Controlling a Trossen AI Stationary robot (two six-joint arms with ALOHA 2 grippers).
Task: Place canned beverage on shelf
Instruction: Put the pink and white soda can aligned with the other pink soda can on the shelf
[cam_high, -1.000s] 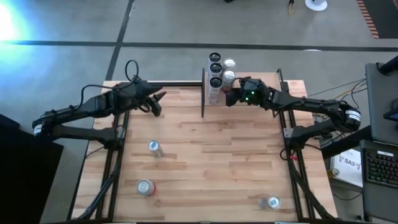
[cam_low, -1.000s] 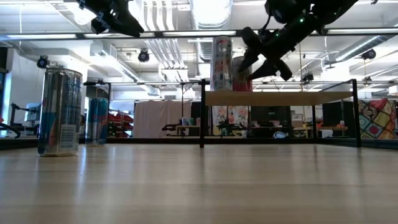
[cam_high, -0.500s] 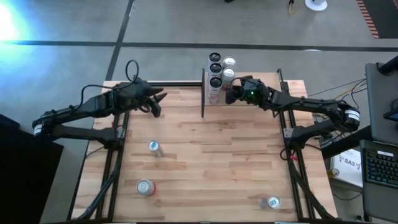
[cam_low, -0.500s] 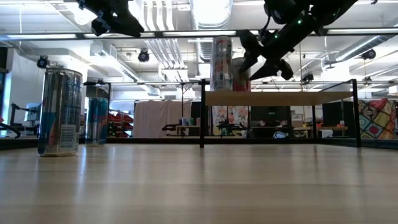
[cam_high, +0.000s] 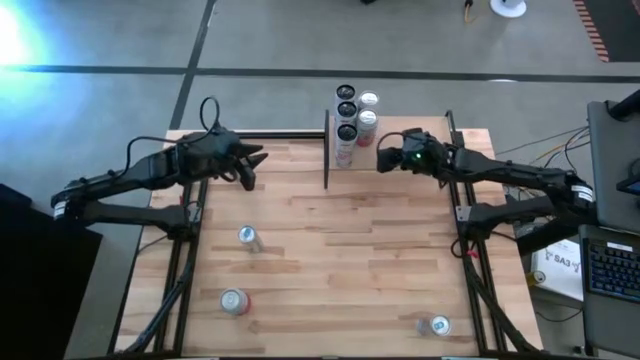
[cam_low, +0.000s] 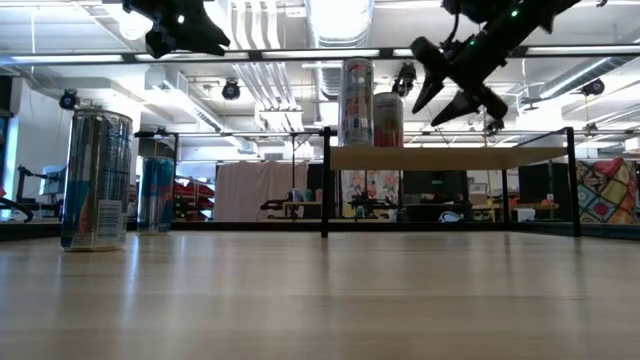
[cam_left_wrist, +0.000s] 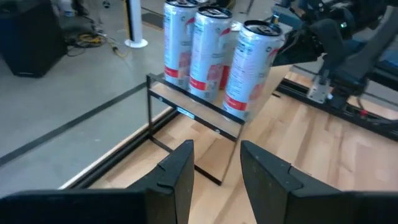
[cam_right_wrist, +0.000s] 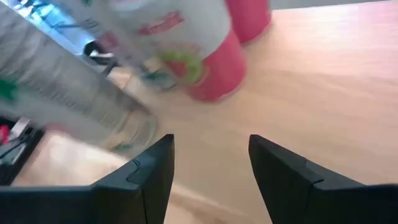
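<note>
The shelf (cam_low: 450, 157) is a pale wood panel on thin black rods at the table's far right; it also shows in the high view (cam_high: 350, 175). Several cans (cam_high: 347, 112) stand upright on its far left corner, among them a short pink-and-white can (cam_low: 388, 118) beside a tall one (cam_low: 357, 100). My right gripper (cam_high: 385, 160) hovers open and empty over the shelf, just right of the cans (cam_right_wrist: 199, 50). My left gripper (cam_high: 250, 162) hovers open and empty above the table, left of the shelf, facing the cans (cam_left_wrist: 252, 68).
Three more cans stand on the tabletop: one left of centre (cam_high: 247, 236), one near the front left (cam_high: 233, 300), one near the front right (cam_high: 437, 324). Two of them show in the low view (cam_low: 97, 180). The shelf's black corner post (cam_high: 326, 150) stands between the arms.
My right gripper, which stood about the short pink-and-white can, has drawn back from it toward the table's right edge. The can stays upright on the shelf beside the others.
</note>
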